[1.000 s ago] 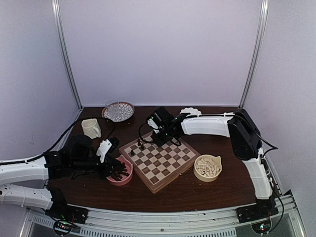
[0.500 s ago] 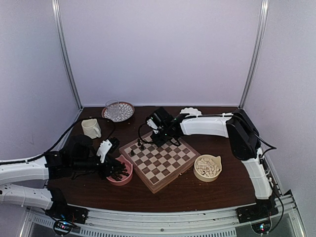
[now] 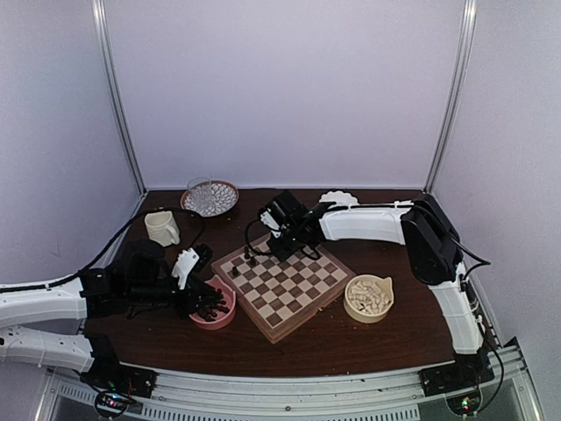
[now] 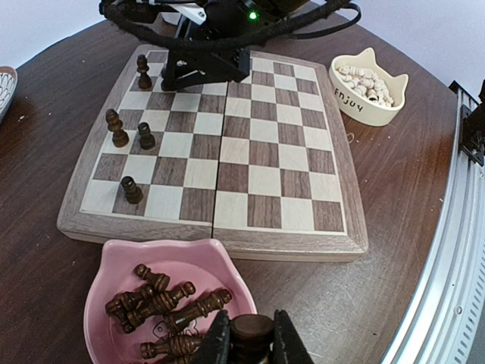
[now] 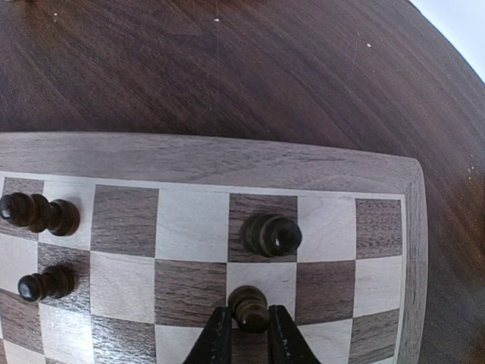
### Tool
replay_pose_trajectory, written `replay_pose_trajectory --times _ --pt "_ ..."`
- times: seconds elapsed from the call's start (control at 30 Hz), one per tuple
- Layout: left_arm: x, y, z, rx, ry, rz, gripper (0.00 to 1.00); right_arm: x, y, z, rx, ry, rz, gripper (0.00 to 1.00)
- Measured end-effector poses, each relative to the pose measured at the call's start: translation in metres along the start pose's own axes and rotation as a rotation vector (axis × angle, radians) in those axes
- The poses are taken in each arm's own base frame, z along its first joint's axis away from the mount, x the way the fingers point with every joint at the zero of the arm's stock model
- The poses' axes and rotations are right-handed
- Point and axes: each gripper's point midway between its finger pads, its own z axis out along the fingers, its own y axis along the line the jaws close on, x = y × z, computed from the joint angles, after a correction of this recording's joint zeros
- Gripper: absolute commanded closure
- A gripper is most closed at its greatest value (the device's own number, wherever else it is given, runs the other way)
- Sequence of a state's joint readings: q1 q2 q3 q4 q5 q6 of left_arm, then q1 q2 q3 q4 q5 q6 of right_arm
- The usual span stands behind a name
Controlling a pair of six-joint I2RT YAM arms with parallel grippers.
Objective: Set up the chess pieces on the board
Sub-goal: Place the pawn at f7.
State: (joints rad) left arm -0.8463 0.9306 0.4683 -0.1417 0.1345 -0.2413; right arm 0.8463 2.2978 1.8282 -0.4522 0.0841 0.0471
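Dark wood-grain table (image 3: 333,342). At the frame's centre, a thick square wooden board (image 3: 282,285) with brown and cream checks. Lower left, a glossy pink eared bowl (image 4: 170,254) holds turned dark pieces (image 4: 163,299). The left gripper (image 4: 251,327) clenches 1 round-topped piece (image 4: 251,335) above the bowl. The right gripper (image 5: 248,322) grasps 1 knobbed pawn (image 5: 248,302) on the board.

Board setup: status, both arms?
Left gripper shut on dark piece over pink bowl. Right gripper shut on another piece over board corner. Standing piece close ahead.

Three chess pieces (image 5: 270,235) are standing ahead of the right end effector (image 5: 248,322). A fourth is sitting between its fingers (image 5: 216,337).
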Motion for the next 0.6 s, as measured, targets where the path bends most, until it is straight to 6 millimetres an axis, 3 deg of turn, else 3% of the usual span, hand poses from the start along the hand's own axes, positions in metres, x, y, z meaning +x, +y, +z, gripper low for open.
replay_pose_trajectory --times 0.6 --pt "0.0000 0.0000 0.0000 0.000 0.000 -0.001 0.88 -0.0002 -0.0057 0.0071 0.019 -0.001 0.007 0.79"
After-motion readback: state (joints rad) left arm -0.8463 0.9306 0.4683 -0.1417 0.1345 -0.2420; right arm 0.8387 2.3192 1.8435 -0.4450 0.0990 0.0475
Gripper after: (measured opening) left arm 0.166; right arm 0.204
